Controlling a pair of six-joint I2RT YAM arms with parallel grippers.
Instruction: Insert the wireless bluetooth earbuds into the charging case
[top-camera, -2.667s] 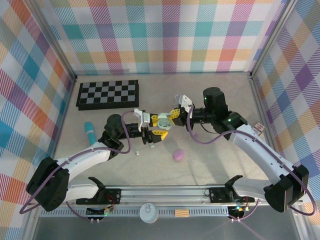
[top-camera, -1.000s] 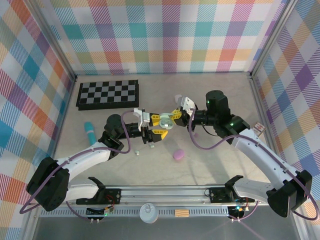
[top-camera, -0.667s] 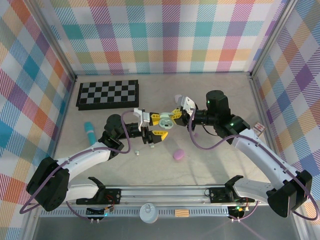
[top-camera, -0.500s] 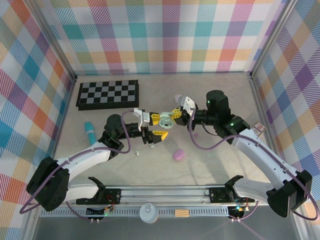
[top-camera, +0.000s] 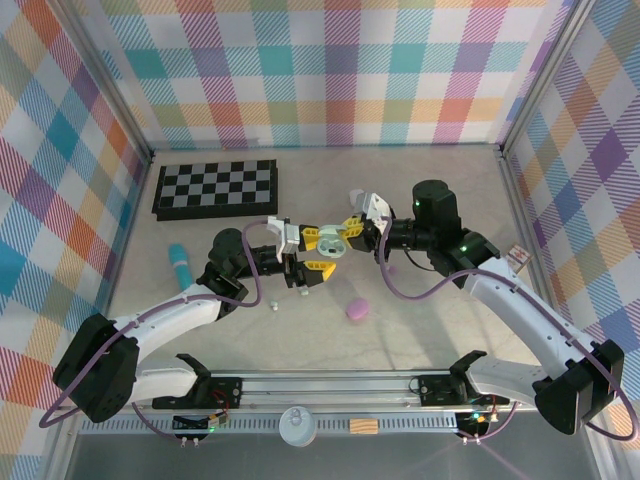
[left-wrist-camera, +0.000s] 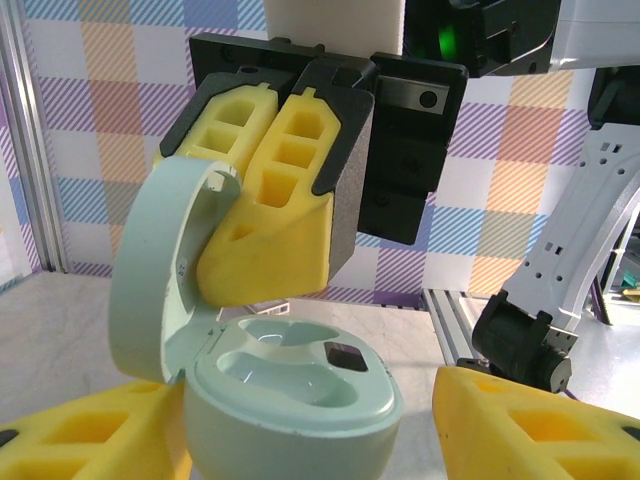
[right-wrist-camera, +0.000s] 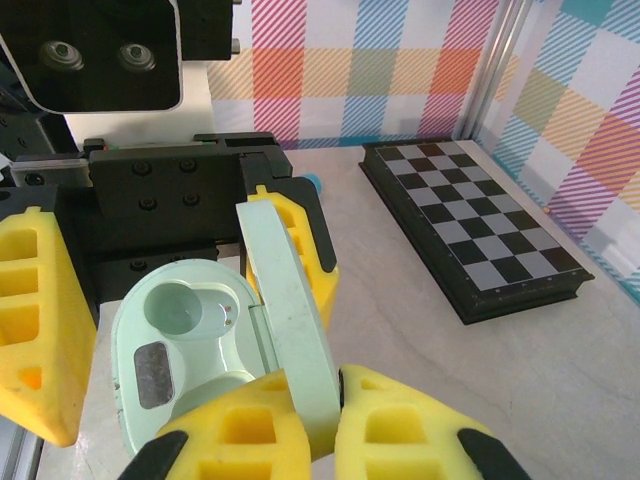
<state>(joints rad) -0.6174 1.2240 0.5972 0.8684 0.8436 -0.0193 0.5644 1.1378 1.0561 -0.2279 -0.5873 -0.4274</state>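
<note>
Right hand (right-wrist-camera: 336, 388) tight on case lid (right-wrist-camera: 285, 290)

Both arms reached inward toward each other, grippers meeting nose to nose above the surface. The left arm (top-camera: 170, 325) ran up from its base at the near left, bent at the elbow and pointed right; the left gripper (top-camera: 322, 252) had its yellow fingers parted. The right arm (top-camera: 520, 310) rose from the near right, folded at the elbow and pointed left; the right gripper (top-camera: 345, 238) was pinched tight on the lid of the charging case (right-wrist-camera: 200, 300).
</note>
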